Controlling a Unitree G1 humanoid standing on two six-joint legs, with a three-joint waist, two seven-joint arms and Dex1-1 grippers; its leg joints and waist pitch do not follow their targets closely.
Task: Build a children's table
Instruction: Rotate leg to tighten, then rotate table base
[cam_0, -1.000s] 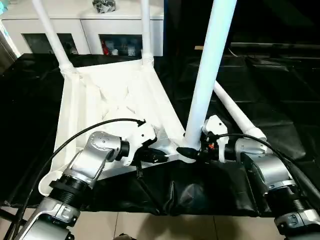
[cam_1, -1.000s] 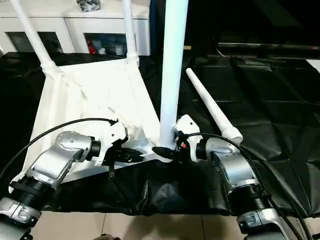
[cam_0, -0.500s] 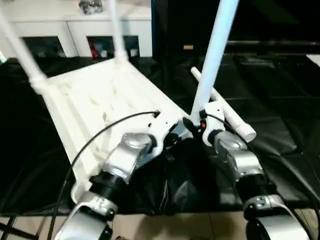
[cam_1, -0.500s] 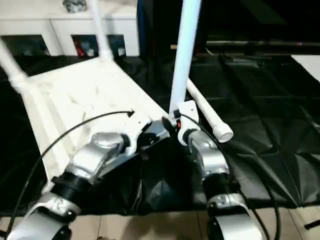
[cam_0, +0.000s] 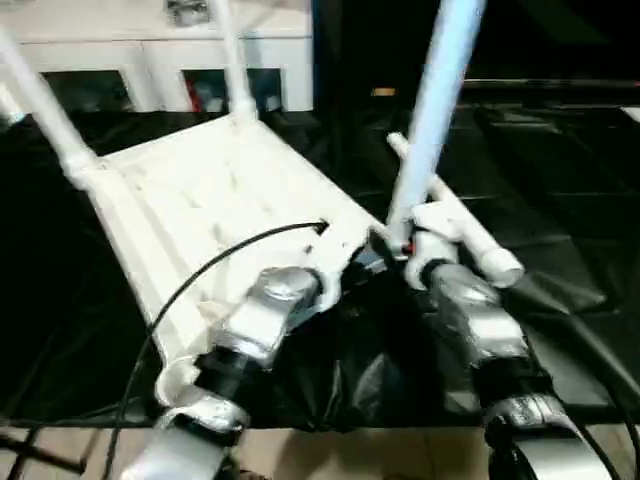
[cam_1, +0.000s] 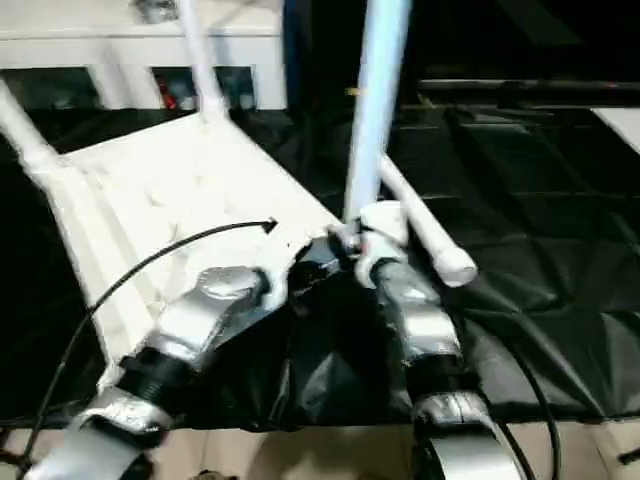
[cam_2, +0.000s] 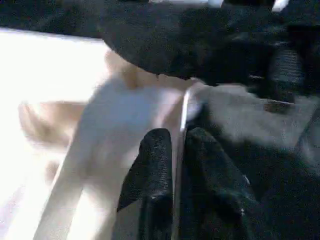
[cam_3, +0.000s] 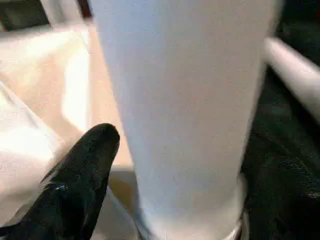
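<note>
**Third leg standing in its socket, right claw loosening**

While you work left to right, note the tabletop (cam_0: 200, 200) lying underside-up on the black work table (cam_0: 560, 180). Your left gripper (cam_2: 172, 150) pinches its near rim, fingers almost together. Beside it, your right gripper (cam_3: 165, 165) straddles the upright leg (cam_0: 430, 130), jaws apart. If unseated, that leg could tip. The socket joint is hidden, seemingly behind the wrist. A spare leg (cam_0: 470, 235) lies rightward.

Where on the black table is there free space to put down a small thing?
Free: black cover right of the loose leg, and the left strip beside the tabletop. Crowded: the near corner, where both pincers meet the upright leg.
</note>
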